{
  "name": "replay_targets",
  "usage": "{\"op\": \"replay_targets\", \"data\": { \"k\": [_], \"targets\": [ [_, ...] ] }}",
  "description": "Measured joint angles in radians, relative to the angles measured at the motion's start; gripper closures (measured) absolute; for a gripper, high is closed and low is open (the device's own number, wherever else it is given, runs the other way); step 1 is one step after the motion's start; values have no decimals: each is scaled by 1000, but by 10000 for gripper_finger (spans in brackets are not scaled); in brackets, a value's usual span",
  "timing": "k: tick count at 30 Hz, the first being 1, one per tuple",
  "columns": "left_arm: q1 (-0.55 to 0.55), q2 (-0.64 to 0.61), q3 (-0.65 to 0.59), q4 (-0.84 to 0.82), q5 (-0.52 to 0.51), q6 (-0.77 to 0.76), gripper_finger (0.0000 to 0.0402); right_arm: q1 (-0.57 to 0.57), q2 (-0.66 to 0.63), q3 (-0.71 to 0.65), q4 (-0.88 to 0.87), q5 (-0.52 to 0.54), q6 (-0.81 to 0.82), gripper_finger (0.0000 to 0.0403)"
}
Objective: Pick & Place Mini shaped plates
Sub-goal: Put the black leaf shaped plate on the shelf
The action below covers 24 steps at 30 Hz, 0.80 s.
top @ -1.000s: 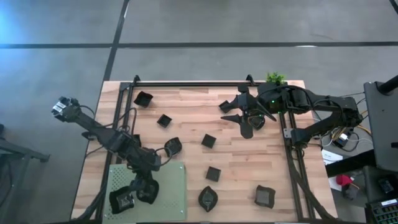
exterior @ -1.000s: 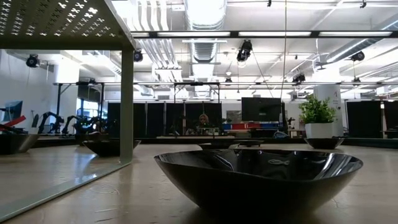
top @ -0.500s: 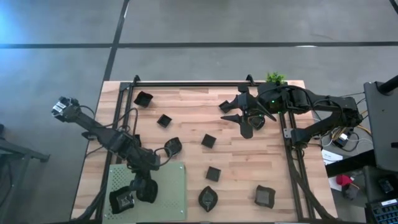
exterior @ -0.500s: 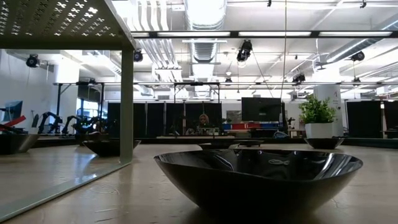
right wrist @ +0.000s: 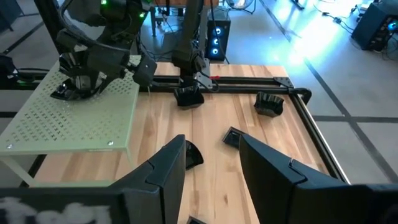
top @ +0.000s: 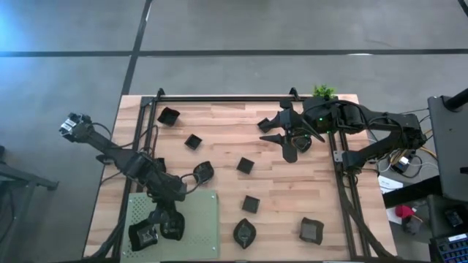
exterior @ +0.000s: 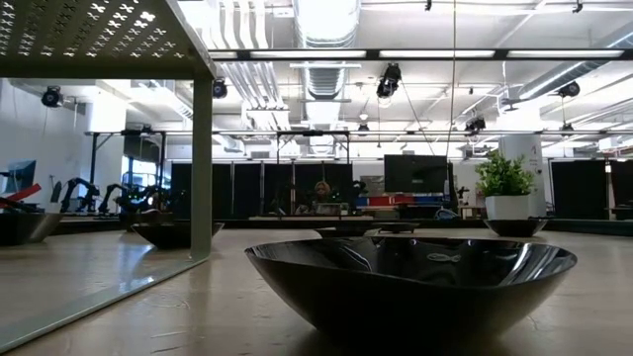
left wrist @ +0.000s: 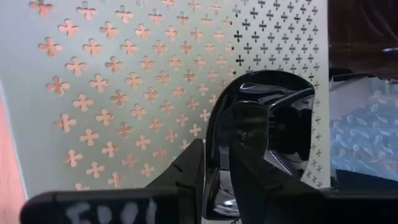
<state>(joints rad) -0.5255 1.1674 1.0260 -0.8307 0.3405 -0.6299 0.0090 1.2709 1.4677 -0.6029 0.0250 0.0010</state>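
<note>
Several small black dishes lie scattered on the wooden table, among them a square one (top: 245,165) and a leaf-like one (top: 244,232). My left gripper (top: 170,225) hangs over the light green perforated mat (top: 201,219) and is part open around a glossy black dish (left wrist: 267,124). Another dish (top: 144,235) rests on the mat beside it. My right gripper (top: 281,133) waits open above the table's far right part, near two dishes (top: 265,125). The low view is filled by one dish (exterior: 410,282) standing on the wood. My left gripper straddles the glossy dish's rim (left wrist: 217,155) without gripping it, coming from above and pointing down. One finger (left wrist: 189,177) stands outside the wall and the other (left wrist: 261,180) inside the hollow. Whether the dish's bottom rests on the mat, I cannot tell.
The mat is a raised platform on a leg (exterior: 203,168) at the table's near left corner. A small potted plant (top: 324,91) stands at the far right edge. A black frame rail (top: 219,98) runs along the far side. Bare wood lies around the table's middle.
My left gripper has barely moved. Its fingers have opened a little at the rim.
</note>
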Motion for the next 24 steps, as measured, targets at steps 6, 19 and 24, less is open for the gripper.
{"op": "replay_targets", "data": {
  "k": [6,19,24],
  "targets": [
    [0,-36,3,0,-8,-15,335,0,0,0,0,0,-8,257],
    [0,-43,1,162,-213,31,335,0,0,-9,1,0,-13,262],
    [0,-15,-30,184,-208,45,335,0,1,-14,-5,0,-12,267]
  ]
}}
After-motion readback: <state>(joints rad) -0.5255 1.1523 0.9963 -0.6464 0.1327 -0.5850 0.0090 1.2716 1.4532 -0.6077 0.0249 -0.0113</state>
